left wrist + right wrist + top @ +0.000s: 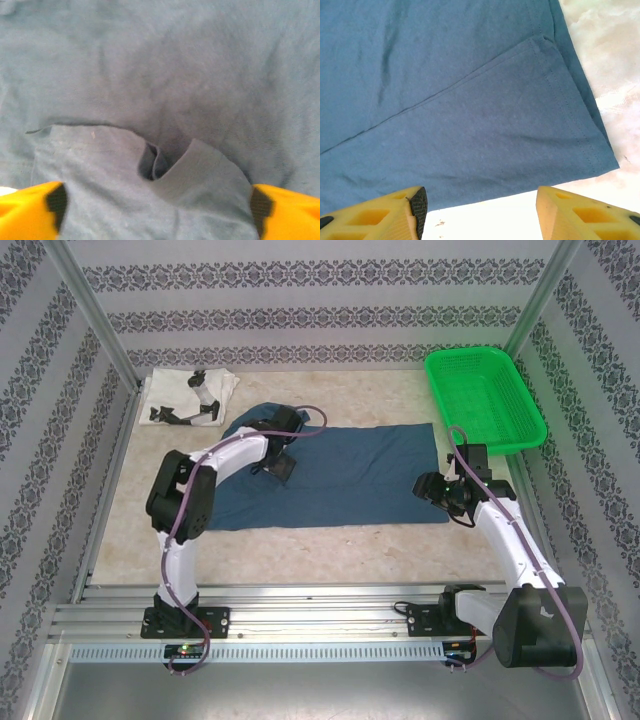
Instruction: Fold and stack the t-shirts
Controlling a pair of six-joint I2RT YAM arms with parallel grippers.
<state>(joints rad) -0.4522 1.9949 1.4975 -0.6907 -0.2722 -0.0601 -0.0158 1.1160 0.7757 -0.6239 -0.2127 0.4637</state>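
Observation:
The dark blue-teal shirt (345,475) lies spread flat across the middle of the table. My left gripper (278,466) hovers low over its left part, near the collar. Its yellow fingers (30,212) stand wide apart, open, with a rumpled fold of the shirt (165,165) below them. My right gripper (438,488) is at the shirt's right edge, open (480,217), just inside the hem (520,150) over the shirt. The folded white shirt with black marks (190,395) rests at the back left corner.
A bright green mesh basket (486,400) stands at the back right. Patterned walls and metal posts close in the table on three sides. Pale tabletop (330,545) shows in front of the blue shirt.

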